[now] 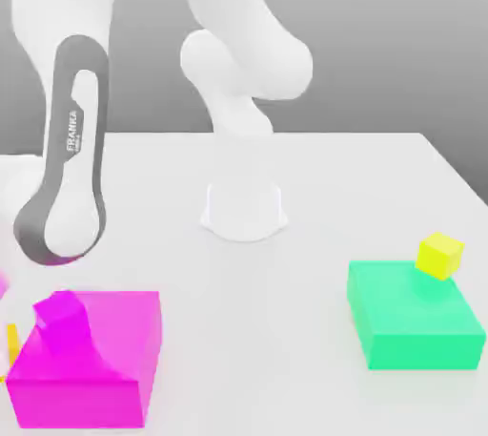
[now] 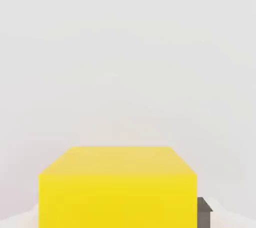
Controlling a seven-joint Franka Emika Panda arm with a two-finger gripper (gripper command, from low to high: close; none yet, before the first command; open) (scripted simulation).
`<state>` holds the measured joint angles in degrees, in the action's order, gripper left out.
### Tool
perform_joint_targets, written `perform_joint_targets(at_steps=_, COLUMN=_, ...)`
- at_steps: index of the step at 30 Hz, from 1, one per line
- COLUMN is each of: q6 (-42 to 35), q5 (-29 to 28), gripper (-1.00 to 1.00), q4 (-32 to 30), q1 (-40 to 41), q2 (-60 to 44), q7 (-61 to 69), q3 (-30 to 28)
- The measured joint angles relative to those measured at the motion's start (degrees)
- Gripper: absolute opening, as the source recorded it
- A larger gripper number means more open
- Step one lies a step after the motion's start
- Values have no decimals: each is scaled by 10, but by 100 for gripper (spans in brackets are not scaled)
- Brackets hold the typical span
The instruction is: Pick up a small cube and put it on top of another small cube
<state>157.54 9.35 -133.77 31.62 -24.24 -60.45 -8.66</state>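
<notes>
Overall, a plain white bench (image 1: 315, 196) fills most of the exterior view, matte, with soft shadows under the things on it. Behind it the room is a bare grey backdrop, lighter toward the top.

White arm (image 1: 238, 52) rises from a round base (image 1: 244, 210) at the bench's middle rear and reaches down to the exterior view's left; a grey-banded link (image 1: 71, 153) hangs low near that edge.

Big magenta block (image 1: 91, 363) sits at the lower left of the exterior view, with a small magenta cube (image 1: 59, 308) at its top rear corner. A sliver of the golden cube (image 1: 11, 341) shows just left of that block, at the frame edge, mostly hidden.

Big green block (image 1: 415, 315) lies at the right, well apart from the magenta one. The lemon cube (image 1: 439, 255) sits at its far right corner, tilted a little; whether it rests on the block or just behind it I cannot tell.

In the hand view the golden cube (image 2: 117, 187) looms close and square-on against the white bench (image 2: 128, 62), with a dark fingertip (image 2: 204, 212) touching its side. The tool is closed narrow, gripping the golden cube.
</notes>
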Motion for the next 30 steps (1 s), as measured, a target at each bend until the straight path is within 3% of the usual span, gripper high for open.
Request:
perform_joint_targets(at_steps=5, q6=-70, q5=-65, gripper=-100, q4=5, q1=-36, q2=67, q7=-42, q3=-27)
perform_joint_targets(at_steps=9, q6=-111, q5=-100, gripper=-100, q4=10, q1=-90, q2=125, q7=-118, q3=-11)
perform_joint_targets(at_steps=13, q6=-132, q5=-75, gripper=-100, q4=-16, q1=-157, q2=181, q7=-197, q3=43)
perform_joint_targets(at_steps=18, q6=-157, q5=-34, gripper=-100, q4=-59, q1=-304, q2=257, q7=-320, q3=106)
perform_joint_targets(at_steps=22, q6=-172, q5=-13, gripper=-100, q4=-93, q1=-367, q2=308, q7=-422, q3=149)
perform_joint_targets(at_steps=30, q6=-190, q5=24, gripper=-100, q4=-165, q1=-477, q2=388, q7=-626, q3=292)
